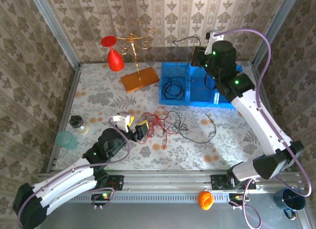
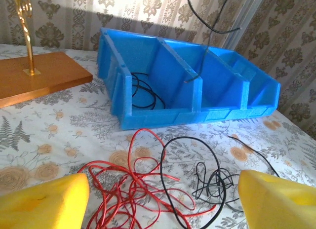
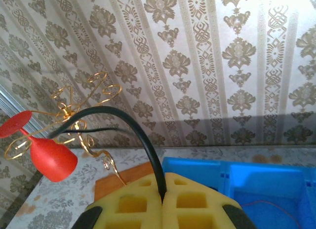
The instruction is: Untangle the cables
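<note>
The cables (image 1: 165,121) lie as a loose red-and-black tangle mid-table (image 1: 98,98). Its long axis runs left to right, and one black tail reaches out rightward. The left gripper (image 1: 137,130) sits just left of the tangle, its yellow pads (image 2: 44,202) spread wide either side of it (clearest from the left wrist). One black cable (image 3: 148,150) is pinched in the closed right gripper (image 3: 163,192), arching up and left. The left wrist view shows it hanging into the blue bin (image 2: 148,118), whose left compartment holds another black coil (image 2: 143,93).
</note>
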Tool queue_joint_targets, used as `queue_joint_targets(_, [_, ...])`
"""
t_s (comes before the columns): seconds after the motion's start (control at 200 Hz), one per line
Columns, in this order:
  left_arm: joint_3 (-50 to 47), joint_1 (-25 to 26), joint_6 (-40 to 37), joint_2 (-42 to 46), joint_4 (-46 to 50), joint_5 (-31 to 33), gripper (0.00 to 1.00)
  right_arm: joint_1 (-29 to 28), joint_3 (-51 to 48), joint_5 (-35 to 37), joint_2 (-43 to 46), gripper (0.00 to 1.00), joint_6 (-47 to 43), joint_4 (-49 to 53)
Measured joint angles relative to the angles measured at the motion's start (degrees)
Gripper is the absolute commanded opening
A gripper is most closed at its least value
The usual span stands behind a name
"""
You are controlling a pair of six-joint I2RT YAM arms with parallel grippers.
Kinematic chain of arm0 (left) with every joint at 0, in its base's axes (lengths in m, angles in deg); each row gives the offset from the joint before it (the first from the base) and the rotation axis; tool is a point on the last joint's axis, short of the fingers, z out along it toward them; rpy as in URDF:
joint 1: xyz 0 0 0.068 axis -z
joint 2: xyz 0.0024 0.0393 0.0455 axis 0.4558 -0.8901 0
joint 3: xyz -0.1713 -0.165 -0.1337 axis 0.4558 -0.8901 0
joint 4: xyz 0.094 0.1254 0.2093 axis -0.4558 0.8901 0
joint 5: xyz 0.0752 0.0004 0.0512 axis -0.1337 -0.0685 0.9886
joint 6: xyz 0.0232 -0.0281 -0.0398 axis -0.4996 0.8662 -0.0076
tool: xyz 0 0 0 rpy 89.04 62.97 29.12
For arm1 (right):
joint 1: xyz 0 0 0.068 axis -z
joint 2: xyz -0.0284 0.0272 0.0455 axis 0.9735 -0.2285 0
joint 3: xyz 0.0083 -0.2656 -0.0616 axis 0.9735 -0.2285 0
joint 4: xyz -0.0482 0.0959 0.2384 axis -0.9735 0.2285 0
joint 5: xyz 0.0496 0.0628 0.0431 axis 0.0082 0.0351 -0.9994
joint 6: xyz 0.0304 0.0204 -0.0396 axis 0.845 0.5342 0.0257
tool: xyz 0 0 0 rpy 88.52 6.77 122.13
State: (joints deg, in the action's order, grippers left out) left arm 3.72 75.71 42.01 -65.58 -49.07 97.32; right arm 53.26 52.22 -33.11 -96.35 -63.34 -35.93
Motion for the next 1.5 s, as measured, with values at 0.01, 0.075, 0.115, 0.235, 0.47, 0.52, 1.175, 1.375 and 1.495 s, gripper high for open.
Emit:
queue_joint_targets(0.01, [0.0, 0.0, 0.1, 0.4, 0.4, 0.1, 0.80, 0.0, 0.3, 0.0, -0.3, 0.00, 0.0, -0.2])
queue_joint_targets(0.075, [-0.2, 0.0, 0.3, 2.7, 2.6, 0.5, 0.80, 0.1, 2.2, -0.3, -2.5, 0.00, 0.2, -0.7])
queue_joint_targets(0.115, [-0.2, 0.0, 0.4, 4.1, 3.9, 0.7, 0.80, 0.1, 3.2, -0.5, -3.8, 0.00, 0.3, -1.3])
queue_joint_targets(0.235, [-0.4, -0.3, 0.8, 8.2, 7.0, 1.4, 0.80, 0.1, 4.8, -1.2, -7.6, 0.00, 1.1, -2.7])
queue_joint_targets(0.47, [-1.9, -0.3, 2.1, 13.4, 11.3, 2.5, 0.80, 0.1, 4.8, -1.6, -13.5, 0.00, 1.8, -3.8])
queue_joint_targets(0.52, [-2.0, -0.3, 2.2, 13.6, 11.8, 2.7, 0.80, 0.1, 4.5, -1.6, -14.4, 0.00, 1.9, -4.2])
queue_joint_targets(1.175, [-3.6, -1.3, 2.5, 13.6, 12.8, 3.1, 0.82, 0.4, -10.5, 1.5, -26.4, 0.00, 0.9, -7.7])
queue_joint_targets(1.375, [-3.7, -1.8, 2.8, 13.5, 12.9, 3.1, 0.82, 0.4, -8.9, 3.2, -29.1, 0.37, -0.5, -6.4])
queue_joint_targets(1.495, [-3.7, -1.9, 3.0, 13.4, 12.8, 3.1, 0.82, 0.0, -9.2, 4.3, -28.4, 0.45, -1.6, -6.3])
